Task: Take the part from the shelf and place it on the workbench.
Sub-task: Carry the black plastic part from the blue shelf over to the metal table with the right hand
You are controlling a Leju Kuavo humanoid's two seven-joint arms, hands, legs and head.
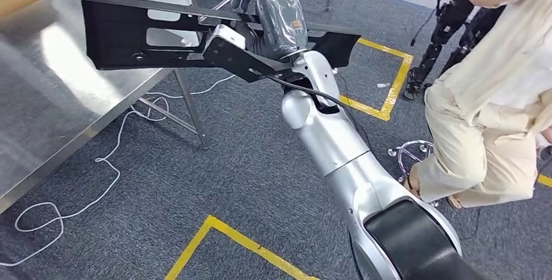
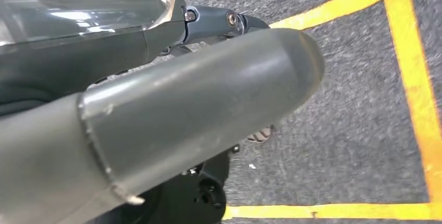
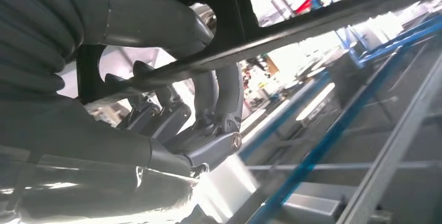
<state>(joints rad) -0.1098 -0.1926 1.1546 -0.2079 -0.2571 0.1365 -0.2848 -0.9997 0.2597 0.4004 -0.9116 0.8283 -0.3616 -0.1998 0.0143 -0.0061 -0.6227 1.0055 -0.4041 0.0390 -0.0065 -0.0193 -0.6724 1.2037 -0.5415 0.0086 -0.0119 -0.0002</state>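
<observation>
one long black part (image 1: 140,36) is gripped by the right hand (image 1: 276,23), fingers (image 3: 213,104) curled around its bar, and held over the steel workbench (image 1: 45,98) edge. the left hand (image 2: 172,114) is open.

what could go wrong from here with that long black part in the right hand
The right hand grips the black part near its middle, and only one end sticks out sideways over the steel workbench; it may twist or slip in the fingers. The far end could knock the workbench edge on the way down. A person stands close beside the right arm, within likely swing range of the part.
</observation>
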